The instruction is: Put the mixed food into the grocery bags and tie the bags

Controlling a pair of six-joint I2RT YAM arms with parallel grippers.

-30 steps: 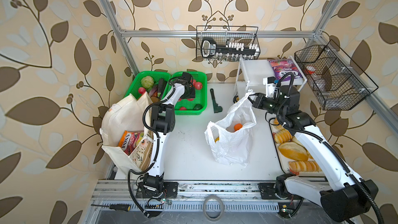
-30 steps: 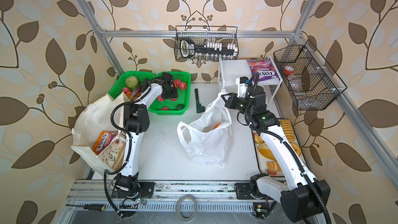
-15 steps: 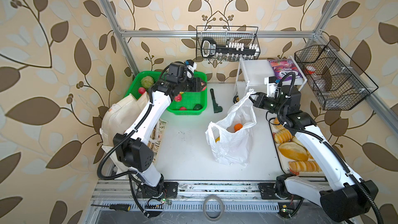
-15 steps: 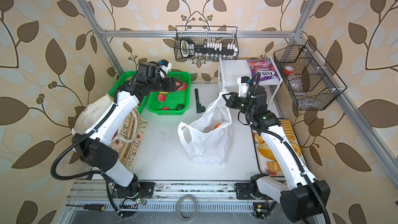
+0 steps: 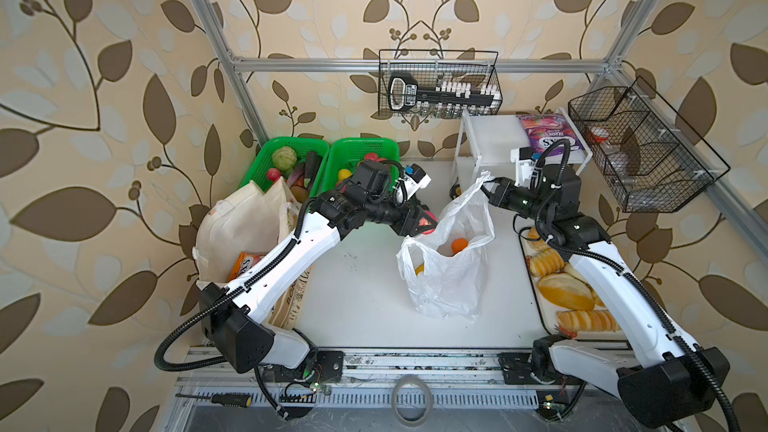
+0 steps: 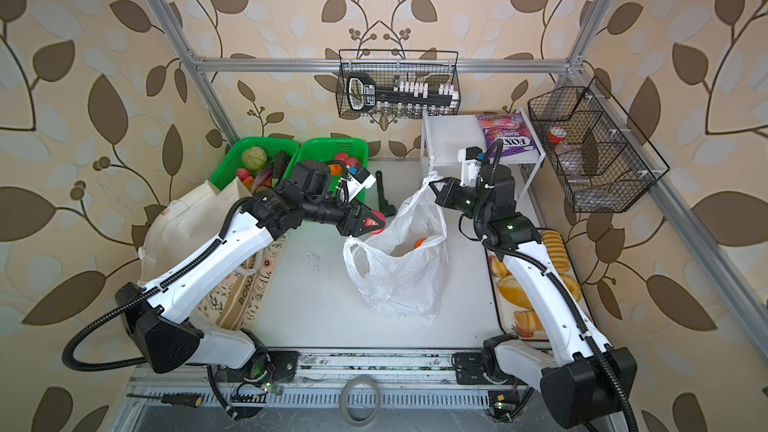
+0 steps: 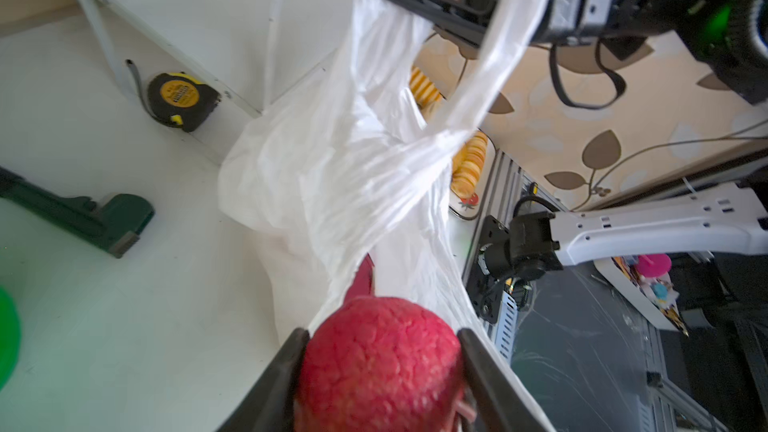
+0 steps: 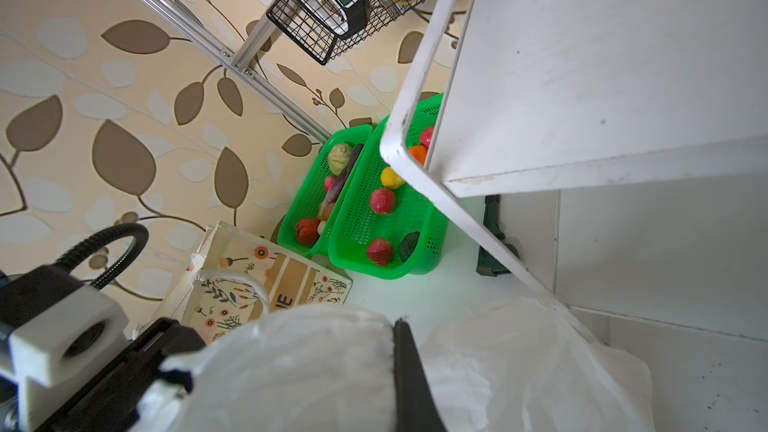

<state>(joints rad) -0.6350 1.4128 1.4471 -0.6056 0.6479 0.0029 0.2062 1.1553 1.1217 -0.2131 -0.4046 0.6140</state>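
Left wrist view: my left gripper (image 7: 380, 340) pinches a bumpy red fruit (image 7: 374, 371), one finger (image 7: 286, 367) on each side and the jaws spread only to the fruit's width. A fold of the white bag (image 7: 332, 168) reaches down to the fruit.

In both top views the fruit hangs in my left gripper (image 5: 420, 222) (image 6: 370, 222) just beside the bag's mouth, on the side toward the desk's left edge, and is not yet inside. My right gripper (image 5: 487, 189) is pressed together on the bag's handle (image 5: 482, 179), holding it raised near the shelf (image 5: 492, 135) at the far right corner. The bag stands mid-desk with an orange (image 5: 458, 245) inside. The tote (image 5: 241, 218) stands at the left edge, well apart from the fruit.
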